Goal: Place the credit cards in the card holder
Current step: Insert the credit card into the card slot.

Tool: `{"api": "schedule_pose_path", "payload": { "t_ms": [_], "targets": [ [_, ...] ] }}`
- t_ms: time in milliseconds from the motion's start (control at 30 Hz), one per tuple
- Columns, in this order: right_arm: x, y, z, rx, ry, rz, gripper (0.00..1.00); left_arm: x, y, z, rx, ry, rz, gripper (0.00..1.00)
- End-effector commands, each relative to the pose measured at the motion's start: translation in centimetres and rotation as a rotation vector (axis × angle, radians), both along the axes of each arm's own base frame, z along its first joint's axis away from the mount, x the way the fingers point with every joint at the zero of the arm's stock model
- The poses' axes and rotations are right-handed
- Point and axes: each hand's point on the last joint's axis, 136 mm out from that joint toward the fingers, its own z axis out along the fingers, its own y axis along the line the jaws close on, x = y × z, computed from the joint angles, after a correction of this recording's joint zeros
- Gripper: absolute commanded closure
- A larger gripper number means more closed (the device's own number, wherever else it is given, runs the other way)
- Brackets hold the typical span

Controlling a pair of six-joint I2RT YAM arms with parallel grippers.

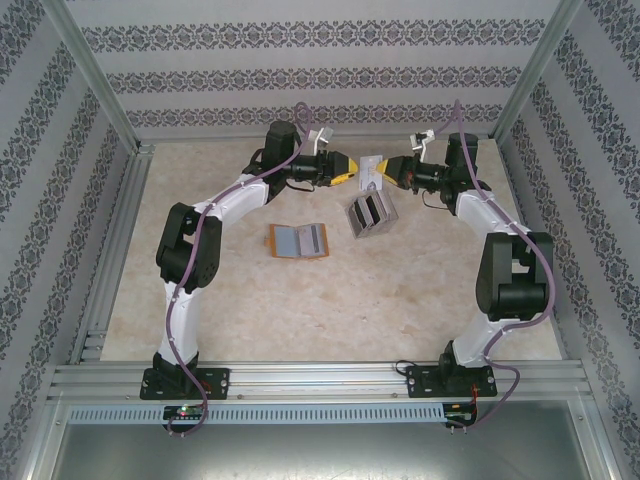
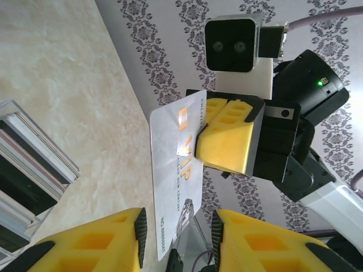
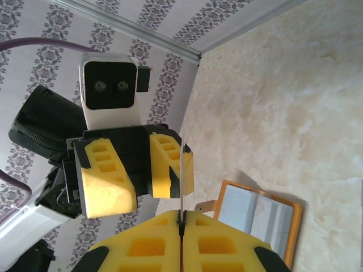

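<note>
A pale credit card [image 2: 173, 170] with gold lettering hangs in the air above the back of the table, seen edge-on as a thin line [image 3: 182, 181] in the right wrist view. My right gripper [image 3: 181, 218] is shut on one end of it. My left gripper [image 2: 177, 229] is open, its two pads just short of the card's other end, the card closer to one pad [image 2: 140, 229]. From above, the left gripper [image 1: 352, 172] and right gripper [image 1: 386, 175] face each other across the card [image 1: 374, 172]. The orange-tan card holder [image 1: 298, 240] lies open on the table, its pale grey-blue inside [image 3: 255, 212] showing.
A silver-grey block [image 1: 368, 213] with dark stripes stands just right of the card holder and under the grippers; its stacked edges [image 2: 28, 170] show in the left wrist view. Patterned walls close the table's back and sides. Bare tabletop [image 1: 330, 310] lies toward the arm bases.
</note>
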Motion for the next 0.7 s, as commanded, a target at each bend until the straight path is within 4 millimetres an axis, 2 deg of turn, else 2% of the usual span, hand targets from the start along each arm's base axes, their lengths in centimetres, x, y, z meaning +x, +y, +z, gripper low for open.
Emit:
{"api": "schedule_pose_path", "payload": {
  "t_ms": [0, 300, 467, 667],
  "targets": [
    [-0.3, 0.7, 0.6, 0.040, -0.026, 0.052, 0.91, -0.1, -0.5, 2.6, -0.055, -0.071, -0.037, 0.62],
    [-0.7, 1.8, 0.8, 0.056, -0.023, 0.096, 0.92, 0.1, -0.8, 2.4, -0.053, -0.063, -0.040, 0.62],
    [-0.8, 1.6, 1.2, 0.055, -0.030, 0.089, 0.92, 0.0, -0.6, 1.3, -0.006, -0.060, -0.034, 0.62],
    [-0.8, 1.5, 1.6, 0.054, -0.038, 0.086, 0.91, 0.3, 0.1, 1.0, 0.017, -0.058, -0.004, 0.62]
  ]
}}
